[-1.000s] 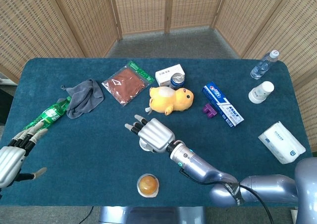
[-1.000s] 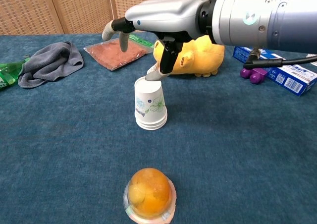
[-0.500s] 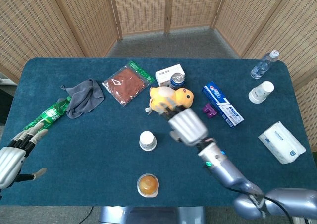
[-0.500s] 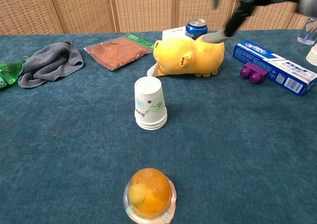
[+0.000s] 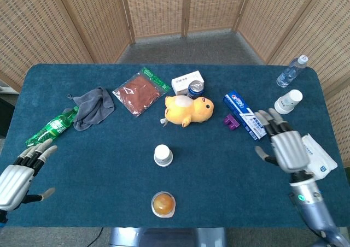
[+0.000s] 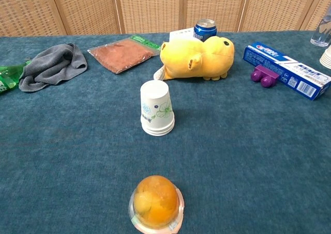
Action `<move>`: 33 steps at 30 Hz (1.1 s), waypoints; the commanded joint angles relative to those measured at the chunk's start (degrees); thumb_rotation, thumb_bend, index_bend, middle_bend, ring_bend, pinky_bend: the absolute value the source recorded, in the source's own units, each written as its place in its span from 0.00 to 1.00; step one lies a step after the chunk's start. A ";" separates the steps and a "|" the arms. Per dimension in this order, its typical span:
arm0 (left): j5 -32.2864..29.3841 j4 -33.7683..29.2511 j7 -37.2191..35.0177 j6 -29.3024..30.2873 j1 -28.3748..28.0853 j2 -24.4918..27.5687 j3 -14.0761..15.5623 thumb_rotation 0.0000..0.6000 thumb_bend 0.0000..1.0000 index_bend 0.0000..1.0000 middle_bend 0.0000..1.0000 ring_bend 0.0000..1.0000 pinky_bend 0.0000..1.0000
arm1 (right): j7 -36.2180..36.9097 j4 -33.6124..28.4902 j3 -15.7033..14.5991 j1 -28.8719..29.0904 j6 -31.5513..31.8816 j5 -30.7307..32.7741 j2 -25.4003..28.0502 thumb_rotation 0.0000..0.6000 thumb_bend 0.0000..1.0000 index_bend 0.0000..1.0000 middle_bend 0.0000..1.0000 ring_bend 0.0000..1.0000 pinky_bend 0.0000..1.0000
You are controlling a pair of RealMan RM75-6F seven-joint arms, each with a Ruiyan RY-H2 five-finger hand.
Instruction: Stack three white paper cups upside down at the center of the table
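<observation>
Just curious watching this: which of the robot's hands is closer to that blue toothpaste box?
Right. The right hand hovers just beside the toothpaste box, while the left hand sits at the table's far opposite edge.

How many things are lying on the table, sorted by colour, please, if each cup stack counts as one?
White: 4 — centre cup stack, far cup stack, small box, tissue pack
Blue: 2 — toothpaste box, soda can
Yellow or orange: 2 — plush toy, jelly cup
Green: 1 — bottle
Grey: 1 — cloth
Reddish-brown: 1 — pouch
Purple: 1 — block
Clear: 1 — water bottle
Total: 13
</observation>
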 commanded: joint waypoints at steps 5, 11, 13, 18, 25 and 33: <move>-0.40 -0.60 1.88 -0.40 0.31 -0.83 0.22 1.00 0.24 0.00 0.00 0.00 0.11 | 9.39 10.06 -1.78 -6.85 3.11 -1.99 -0.70 1.00 0.29 0.06 0.12 0.00 0.30; -0.79 -1.08 3.15 -0.76 0.30 -1.43 0.16 1.00 0.23 0.00 0.00 0.00 0.11 | 9.63 13.68 -1.63 -10.40 5.49 -3.09 -1.04 1.00 0.28 0.07 0.12 0.00 0.30; -0.83 -1.03 3.42 -0.55 0.43 -1.50 0.12 1.00 0.23 0.00 0.00 0.00 0.11 | 9.75 14.54 -1.42 -11.44 6.16 -3.32 -1.08 1.00 0.28 0.07 0.12 0.00 0.30; -1.01 -0.97 3.67 -0.33 0.58 -1.43 0.06 1.00 0.23 0.00 0.00 0.00 0.11 | 7.83 15.81 -0.71 -12.68 6.47 -3.88 -0.46 1.00 0.28 0.07 0.12 0.00 0.30; -0.73 -0.53 6.13 1.28 1.45 -2.04 -0.14 1.00 0.24 0.00 0.00 0.00 0.11 | 6.09 13.73 2.47 -14.50 6.93 -0.90 -0.16 1.00 0.28 0.07 0.12 0.00 0.30; 1.11 1.48 10.53 5.83 3.14 -4.84 -1.25 1.00 0.23 0.00 0.00 0.00 0.05 | 4.43 11.23 4.70 -15.67 6.61 0.56 0.11 1.00 0.28 0.07 0.11 0.00 0.30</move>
